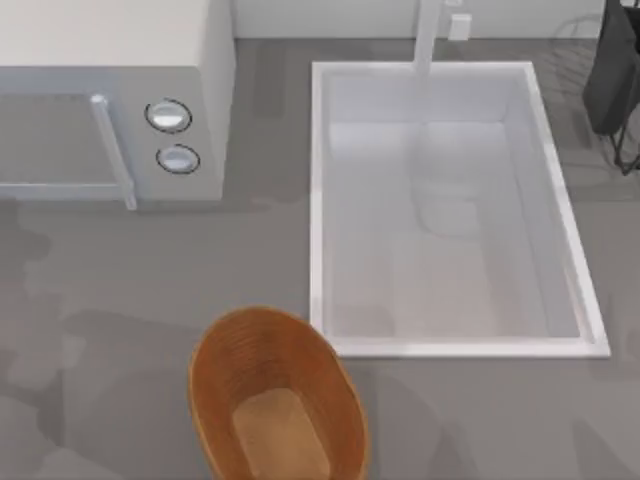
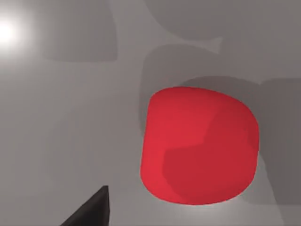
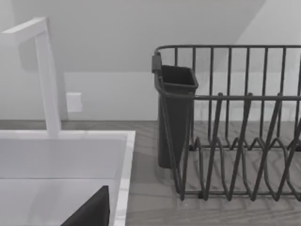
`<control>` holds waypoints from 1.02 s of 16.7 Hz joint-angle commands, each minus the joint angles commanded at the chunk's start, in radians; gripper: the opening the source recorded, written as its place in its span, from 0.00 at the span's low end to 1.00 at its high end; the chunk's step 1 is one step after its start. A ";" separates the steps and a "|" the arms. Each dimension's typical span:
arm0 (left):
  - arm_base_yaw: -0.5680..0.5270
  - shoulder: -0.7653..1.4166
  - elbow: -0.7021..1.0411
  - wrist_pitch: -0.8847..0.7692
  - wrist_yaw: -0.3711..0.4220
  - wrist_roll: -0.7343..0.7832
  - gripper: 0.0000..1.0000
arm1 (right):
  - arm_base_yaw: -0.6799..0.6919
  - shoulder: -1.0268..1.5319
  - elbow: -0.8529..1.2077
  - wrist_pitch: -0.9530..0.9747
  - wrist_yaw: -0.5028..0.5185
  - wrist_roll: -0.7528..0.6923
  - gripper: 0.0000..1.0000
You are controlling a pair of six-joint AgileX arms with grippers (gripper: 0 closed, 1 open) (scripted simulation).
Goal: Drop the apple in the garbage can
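from above i've got the garbage can [image 1: 275, 400] at the near edge of the counter, a little left of centre, orange-brown, ribbed walls, lighter flat bottom, nothing lying on the part of that bottom i can see. its far rim sits just beside the near left corner of the white sink [image 1: 320, 200], which takes up the middle and right of the counter, with the faucet [image 1: 428, 35] rising at its far edge. a microwave [image 1: 110, 100] stands at the far left, and a dark dish rack [image 1: 615, 80] sits at the far right. on my left wrist camera the apple [image 2: 200, 146] is right there, big and red, resting on the grey countertop [image 2: 70, 117], a dark finger [image 2: 91, 212] tip poking in beside it and not touching it. the right wrist camera looks across the sink corner at the dish rack and its dark utensil cup [image 3: 175, 117].
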 joint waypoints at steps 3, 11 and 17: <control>0.023 0.126 0.091 -0.068 0.000 0.043 1.00 | 0.000 0.000 0.000 0.000 0.000 0.000 1.00; 0.026 0.158 0.113 -0.083 0.000 0.054 1.00 | 0.000 0.000 0.000 0.000 0.000 0.000 1.00; 0.029 0.252 0.009 0.126 0.001 0.055 1.00 | 0.000 0.000 0.000 0.000 0.000 0.000 1.00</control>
